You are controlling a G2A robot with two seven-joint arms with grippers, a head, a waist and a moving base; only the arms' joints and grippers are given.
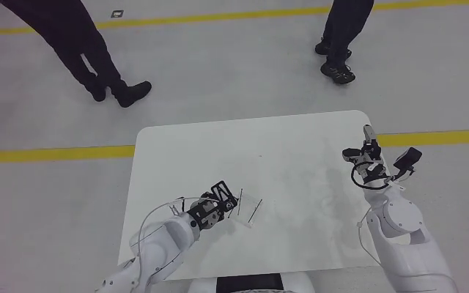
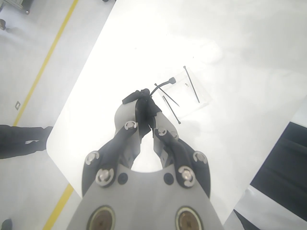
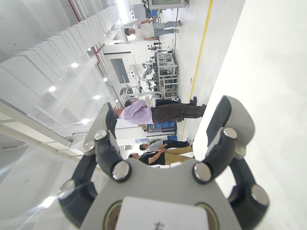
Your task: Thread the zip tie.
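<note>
My left gripper (image 2: 146, 101) is shut on a black zip tie (image 2: 161, 85). The tie curves out past the fingertips and ends in its square head (image 2: 172, 80). In the top view this gripper (image 1: 229, 199) hovers near the table's front left part. Just beyond it, three loose black zip ties (image 2: 191, 84) lie on a clear plastic sheet (image 2: 203, 96); in the top view these ties (image 1: 254, 209) show as thin dark lines. My right gripper (image 3: 165, 118) is open and holds nothing. It sits at the table's right edge (image 1: 360, 146), far from the ties.
The white table (image 1: 293, 146) is bare apart from the sheet and ties. Its left edge runs well away from the left gripper. A floor with yellow lines surrounds the table, and people stand beyond the far edge.
</note>
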